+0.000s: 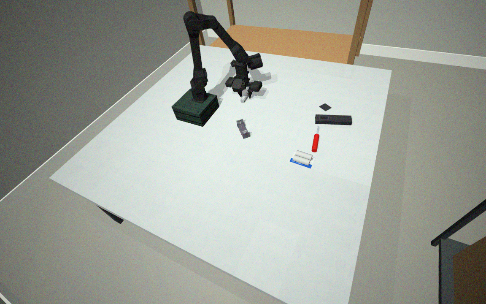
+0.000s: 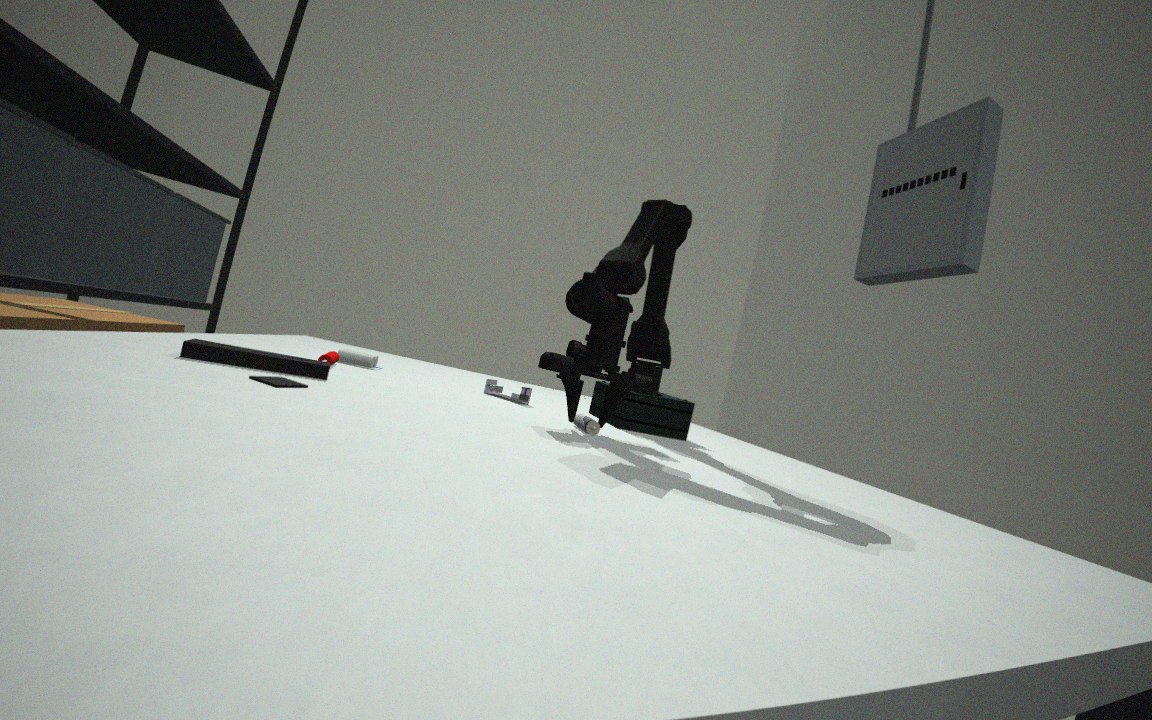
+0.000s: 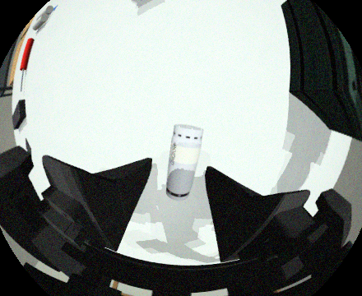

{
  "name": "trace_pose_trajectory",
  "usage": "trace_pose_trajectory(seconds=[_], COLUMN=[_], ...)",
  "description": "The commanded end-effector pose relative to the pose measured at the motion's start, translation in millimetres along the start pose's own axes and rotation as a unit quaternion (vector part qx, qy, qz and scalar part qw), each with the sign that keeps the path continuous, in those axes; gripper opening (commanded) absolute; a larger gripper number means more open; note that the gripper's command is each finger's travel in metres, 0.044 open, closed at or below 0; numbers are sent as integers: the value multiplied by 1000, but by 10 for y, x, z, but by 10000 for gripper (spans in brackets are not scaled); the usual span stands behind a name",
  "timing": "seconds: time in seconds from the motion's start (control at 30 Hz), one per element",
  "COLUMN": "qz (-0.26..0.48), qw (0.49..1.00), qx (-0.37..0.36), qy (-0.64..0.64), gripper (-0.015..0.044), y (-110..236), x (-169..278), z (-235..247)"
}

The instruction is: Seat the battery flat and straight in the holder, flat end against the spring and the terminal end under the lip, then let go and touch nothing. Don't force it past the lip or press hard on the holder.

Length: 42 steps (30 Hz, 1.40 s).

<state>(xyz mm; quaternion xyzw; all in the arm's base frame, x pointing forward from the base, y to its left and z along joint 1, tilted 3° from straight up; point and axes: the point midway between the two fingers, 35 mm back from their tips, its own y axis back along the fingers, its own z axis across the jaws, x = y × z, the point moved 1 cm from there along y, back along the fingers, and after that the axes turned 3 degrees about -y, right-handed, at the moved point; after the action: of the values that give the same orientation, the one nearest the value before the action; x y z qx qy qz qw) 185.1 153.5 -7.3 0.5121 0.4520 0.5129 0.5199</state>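
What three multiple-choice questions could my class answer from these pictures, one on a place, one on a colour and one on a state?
1. Where does the battery lie?
A. in the holder
B. on the table between the fingers
C. on the blue card

2. What colour is the screwdriver handle?
A. red
B. green
C. yellow

3. What state is the gripper in?
A. shut on the battery
B. open, holding nothing
C. shut on the holder

Answers:
1 B, since the wrist view shows the battery on the white table, apart from the holder.
2 A, since the handle shows red in the top view.
3 B, since a gap shows between the battery and each of the fingers.
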Motion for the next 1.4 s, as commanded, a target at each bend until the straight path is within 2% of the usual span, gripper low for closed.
trace_pose_trajectory(seconds=[0.0, 0.03, 0.2, 0.33, 0.53, 0.77, 0.97, 1.37], qz=[-7, -7, -7, -7, -7, -7, -8, -9], qw=[1000, 1000, 1000, 1000, 1000, 1000, 1000, 993], qx=[3, 3, 3, 3, 3, 3, 3, 5], qy=[-1, -1, -1, -1, -1, -1, 12, 121], gripper=[242, 242, 111, 84, 80, 80, 80, 80], y=[-79, -81, -81, -81, -37, 410, 431, 512], x=[-34, -34, -34, -34, -30, -23, -73, -570], z=[-22, -22, -22, -22, -18, -15, 53, 548])
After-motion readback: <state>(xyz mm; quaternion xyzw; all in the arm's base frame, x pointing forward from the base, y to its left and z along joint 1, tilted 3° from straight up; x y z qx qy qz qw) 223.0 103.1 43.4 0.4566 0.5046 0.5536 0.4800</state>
